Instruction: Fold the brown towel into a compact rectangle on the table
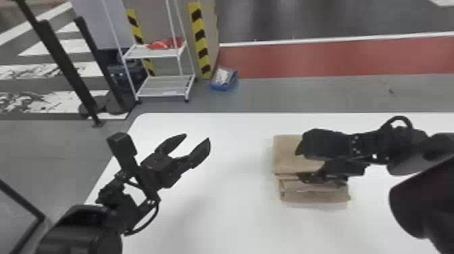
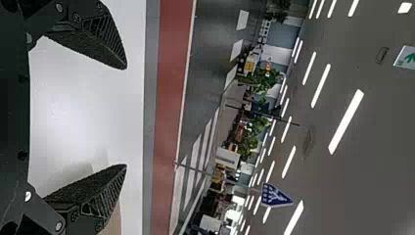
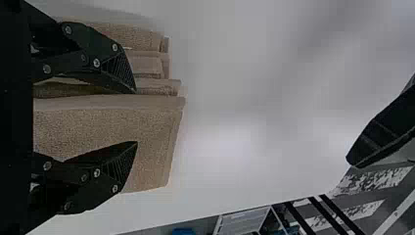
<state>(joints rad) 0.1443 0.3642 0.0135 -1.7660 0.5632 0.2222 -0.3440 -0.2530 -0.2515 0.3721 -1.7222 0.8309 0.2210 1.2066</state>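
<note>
The table [image 1: 229, 219] is white and spans the near area. The towel [image 1: 287, 162] rests on its right half, folded: stacked layers with stepped edges lie on the near side, and a broad, flat panel forms the far side. The right arm enters from the right. The right gripper [image 1: 298, 163] is positioned at the towel, released, with its fingers spread; the right wrist view shows the towel surface between them, unclamped. The left arm enters from the near left. The left gripper [image 1: 197, 137] is positioned over the table, left of the towel and well apart from it, released, with its fingers parted and nothing between them. Beyond the table's far edge, black posts [image 1: 64, 64] stand at the left. A white cart [image 1: 165, 91] stands right of the posts. A blue bin [image 1: 233, 81] is located on the floor, right of the cart
</note>
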